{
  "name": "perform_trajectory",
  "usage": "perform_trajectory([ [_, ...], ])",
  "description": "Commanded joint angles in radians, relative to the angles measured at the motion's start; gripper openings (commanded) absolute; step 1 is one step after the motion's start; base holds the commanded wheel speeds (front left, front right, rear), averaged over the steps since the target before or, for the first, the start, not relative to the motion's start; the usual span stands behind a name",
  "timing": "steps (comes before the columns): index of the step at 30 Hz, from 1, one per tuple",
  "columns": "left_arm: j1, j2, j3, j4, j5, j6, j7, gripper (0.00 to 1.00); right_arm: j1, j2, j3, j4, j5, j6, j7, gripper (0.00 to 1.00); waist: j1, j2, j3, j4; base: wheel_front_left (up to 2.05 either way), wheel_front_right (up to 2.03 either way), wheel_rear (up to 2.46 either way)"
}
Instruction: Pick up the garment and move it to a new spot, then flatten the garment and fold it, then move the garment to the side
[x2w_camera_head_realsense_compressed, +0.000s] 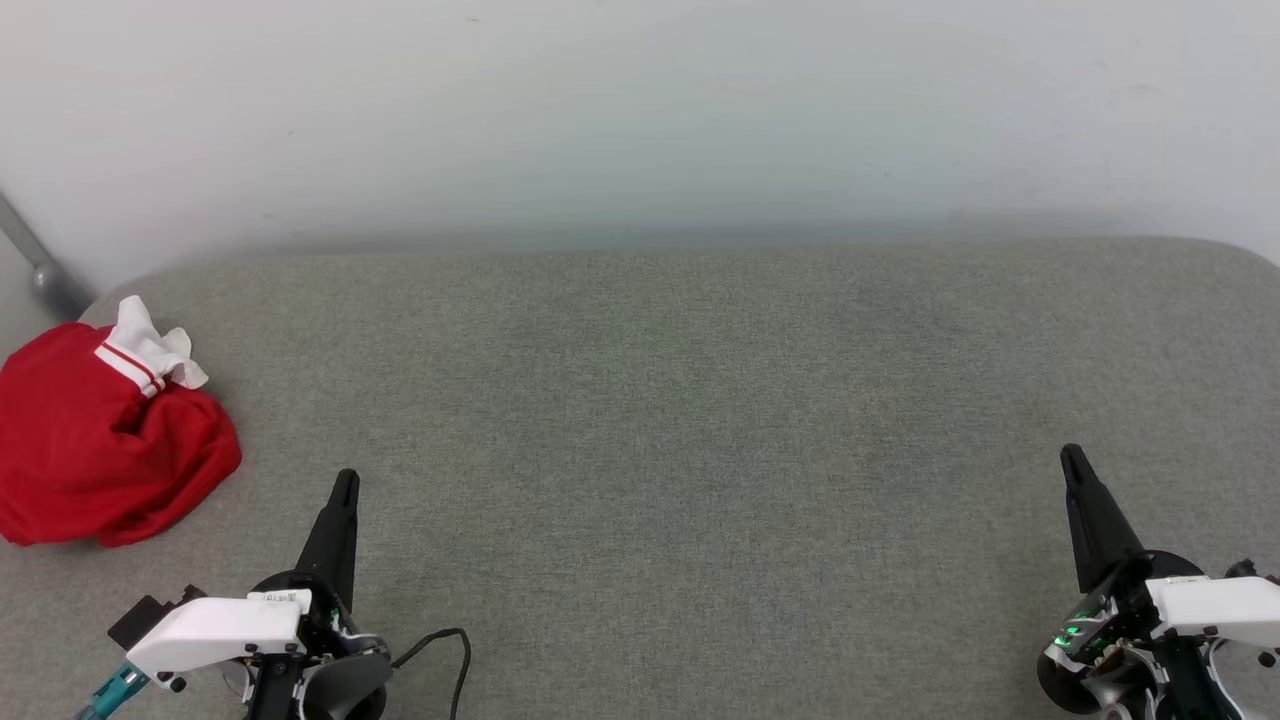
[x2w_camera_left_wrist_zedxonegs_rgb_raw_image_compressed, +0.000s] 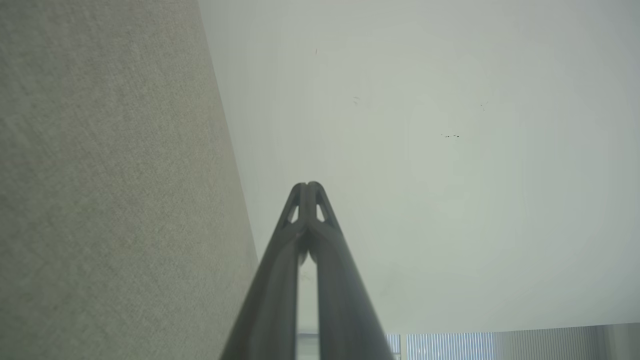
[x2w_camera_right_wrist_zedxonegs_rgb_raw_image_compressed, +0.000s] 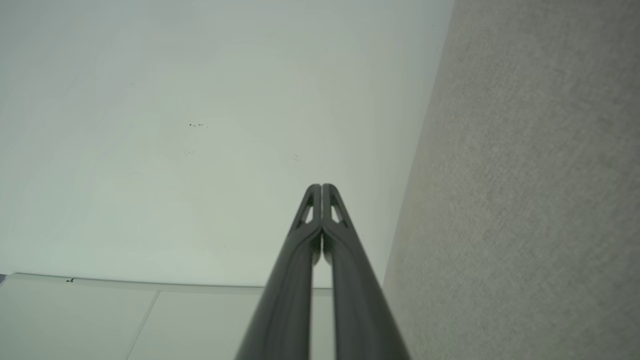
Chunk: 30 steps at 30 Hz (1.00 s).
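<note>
1. Starting at the far left: finding the garment (x2w_camera_head_realsense_compressed: 100, 450) bunched into a loose red heap on the grey padded surface (x2w_camera_head_realsense_compressed: 640, 400), partly cut off by the left edge of the head view. Seeing a white sleeve (x2w_camera_head_realsense_compressed: 150, 340) and its red-and-white striped trim (x2w_camera_head_realsense_compressed: 128, 366) poking up at the top of the pile. Not seeing any lettering, collar or hem, all buried in the folds.
2. Judging the cloth as light, soft and limp: expecting it to sag and unfurl on lifting rather than hold its shape. Treating it as neither fragile nor slippery, though likely dragging a little on the woven surface.
3. Choosing a hold: favouring the raised sleeve or the striped band, where the thicker edge is standing clear of the surface and offering a firm fold to pinch. Avoiding the smooth red bulge, where fingertips are likelier to catch a single thin layer or slide off.
4. Moving right to the left gripper (x2w_camera_head_realsense_compressed: 345, 482): sitting just beside the heap without touching it, fingers pressed together and holding nothing. Seeing the same in its wrist view, left gripper (x2w_camera_left_wrist_zedxonegs_rgb_raw_image_compressed: 309, 186) tips meeting and pointing toward the pale wall (x2w_camera_left_wrist_zedxonegs_rgb_raw_image_compressed: 450, 175). Needing to spread before any grasp.
5. Crossing the middle: reading the wide grey stretch between the grippers as a likely place for laying the cloth flat.
6. Ending at the right gripper (x2w_camera_head_realsense_compressed: 1072, 457): resting well apart from the heap, fingers together and carrying nothing, right gripper (x2w_camera_right_wrist_zedxonegs_rgb_raw_image_compressed: 321, 187) tips meeting in its wrist view too.
</note>
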Motion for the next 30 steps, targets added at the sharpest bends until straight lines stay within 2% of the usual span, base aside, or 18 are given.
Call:
perform_trajectory([
  [1,-0.006,-0.002,0.002,0.0,0.0,-0.002,0.002,0.0,-0.013,0.002,0.0,0.001,0.004,0.0,0.001,0.0,0.0,-0.0001,0.0,0.0,0.0,0.0,0.0],
  [10,-0.006,-0.002,0.002,0.0,0.0,-0.002,0.002,0.0,-0.013,0.002,0.0,0.001,0.004,-0.001,0.001,0.0,0.0,-0.0001,0.0,0.0,0.0,0.0,0.0],
  [11,0.0,0.0,0.0,0.001,0.0,0.0,0.0,1.0,0.0,0.0,0.0,0.001,0.0,0.0,0.0,1.0,0.0,-0.0001,0.0,0.0,0.0,0.0,0.0],
  [21,0.034,-0.003,-0.016,0.006,0.018,0.0,-0.032,1.0,0.038,0.001,0.001,0.017,-0.029,0.0,-0.029,1.0,0.0,-0.0001,0.001,0.0,0.0,0.0,0.0],
  [25,0.037,-0.003,-0.009,-0.005,0.068,0.003,-0.052,1.0,0.043,0.001,-0.006,-0.001,-0.104,0.0,-0.049,1.0,0.0,-0.0001,0.002,0.0,0.0,0.0,0.0],
  [30,0.035,-0.003,-0.005,-0.038,0.166,0.032,-0.075,1.0,0.05,0.001,-0.014,-0.035,-0.218,0.0,-0.073,1.0,0.0,-0.0001,0.006,0.0,0.0,0.0,0.0],
])
